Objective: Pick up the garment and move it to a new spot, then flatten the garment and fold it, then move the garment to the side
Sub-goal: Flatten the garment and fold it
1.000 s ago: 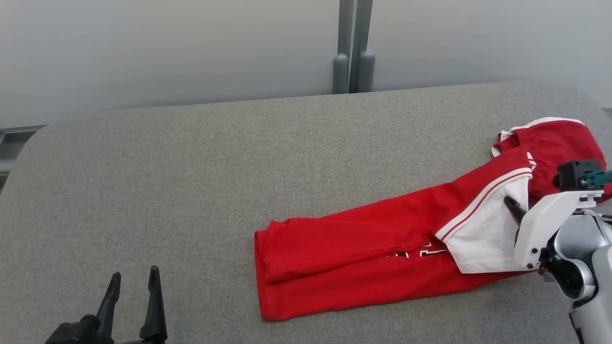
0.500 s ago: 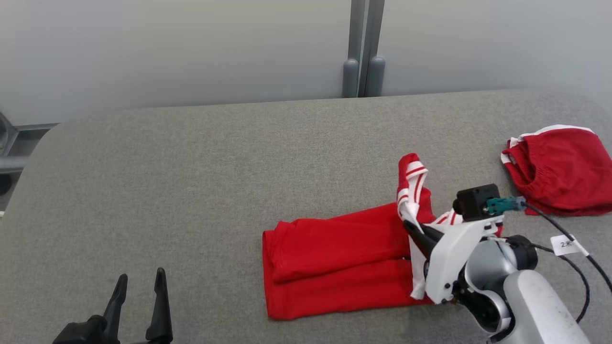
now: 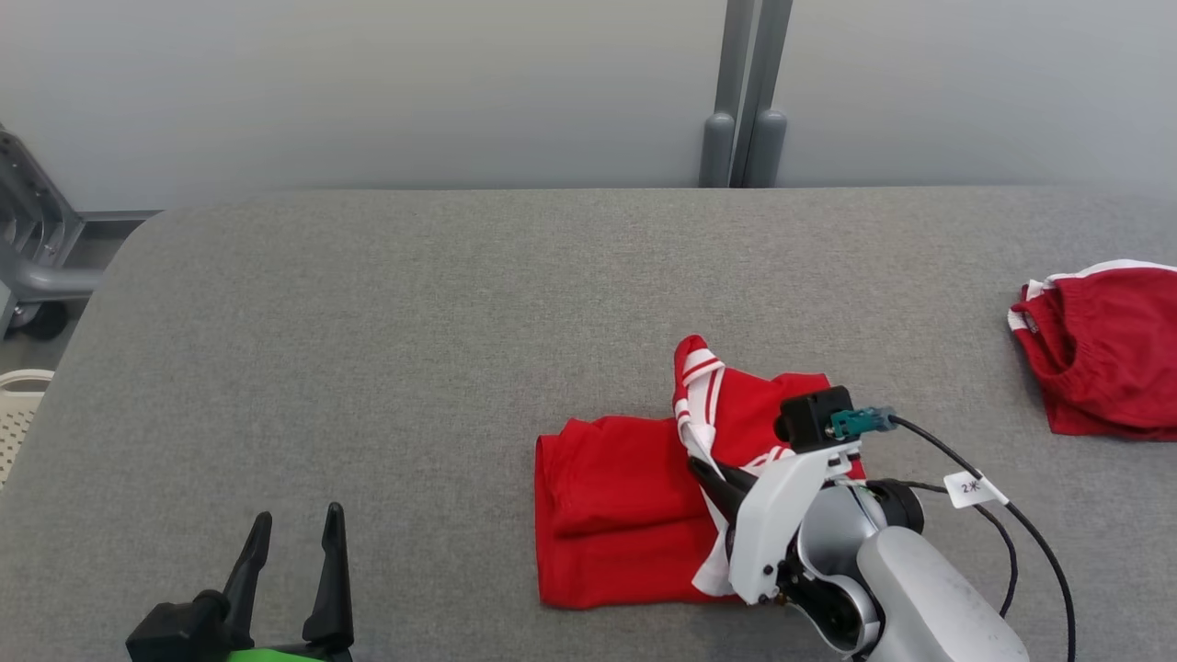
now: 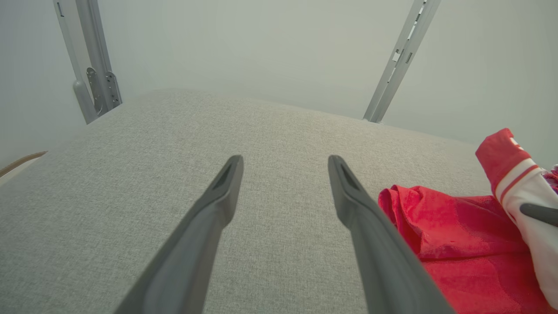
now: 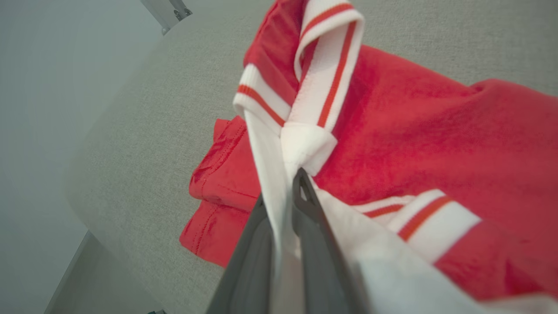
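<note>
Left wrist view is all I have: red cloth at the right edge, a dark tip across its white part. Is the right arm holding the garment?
Observer: Yes, the right wrist view shows the right gripper shut on the white, red-striped edge of the garment, cloth pinched between its fingers.
Operator: Anything else on the table?
Observer: In the head view a second red piece of clothing lies apart, toward the table's right end.

Grey fabric-covered table (image 3: pixel 368 322), red-and-white garment (image 3: pixel 616 496) lying near its front, second red garment (image 3: pixel 1103 359) at right edge
</note>
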`<state>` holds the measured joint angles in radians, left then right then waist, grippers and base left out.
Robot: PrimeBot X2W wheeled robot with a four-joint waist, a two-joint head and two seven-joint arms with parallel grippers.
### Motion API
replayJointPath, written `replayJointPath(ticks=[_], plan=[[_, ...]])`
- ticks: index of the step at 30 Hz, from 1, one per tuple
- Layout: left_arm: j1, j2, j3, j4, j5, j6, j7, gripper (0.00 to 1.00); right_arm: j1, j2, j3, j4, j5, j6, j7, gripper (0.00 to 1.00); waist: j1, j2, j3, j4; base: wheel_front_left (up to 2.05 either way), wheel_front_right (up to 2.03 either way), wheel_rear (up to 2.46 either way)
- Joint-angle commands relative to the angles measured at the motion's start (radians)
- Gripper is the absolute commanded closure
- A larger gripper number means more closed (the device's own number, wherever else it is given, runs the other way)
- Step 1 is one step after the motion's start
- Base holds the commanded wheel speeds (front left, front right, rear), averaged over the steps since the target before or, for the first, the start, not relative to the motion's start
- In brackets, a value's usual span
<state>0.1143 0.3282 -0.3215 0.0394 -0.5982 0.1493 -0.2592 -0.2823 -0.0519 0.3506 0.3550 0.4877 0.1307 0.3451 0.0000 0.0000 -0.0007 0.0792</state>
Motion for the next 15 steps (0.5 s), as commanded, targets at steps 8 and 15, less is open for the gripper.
replayJointPath(ticks=[8, 15], plan=[[-0.041, -0.009, -0.02, 0.021, 0.014, -0.014, 0.002, 0.0, -0.117, 0.001, 0.114, 0.183, 0.107, 0.0, -0.109, 1.0, 0.0, 0.0, 0.008, 0.051, 0.0, 0.0, 0.0], [-0.05, -0.012, -0.027, 0.033, 0.014, -0.016, 0.002, 0.0, -0.184, 0.001, 0.199, 0.291, 0.185, 0.0, -0.16, 1.0, 0.0, 0.0, 0.006, 0.074, 0.0, 0.0, 0.0]])
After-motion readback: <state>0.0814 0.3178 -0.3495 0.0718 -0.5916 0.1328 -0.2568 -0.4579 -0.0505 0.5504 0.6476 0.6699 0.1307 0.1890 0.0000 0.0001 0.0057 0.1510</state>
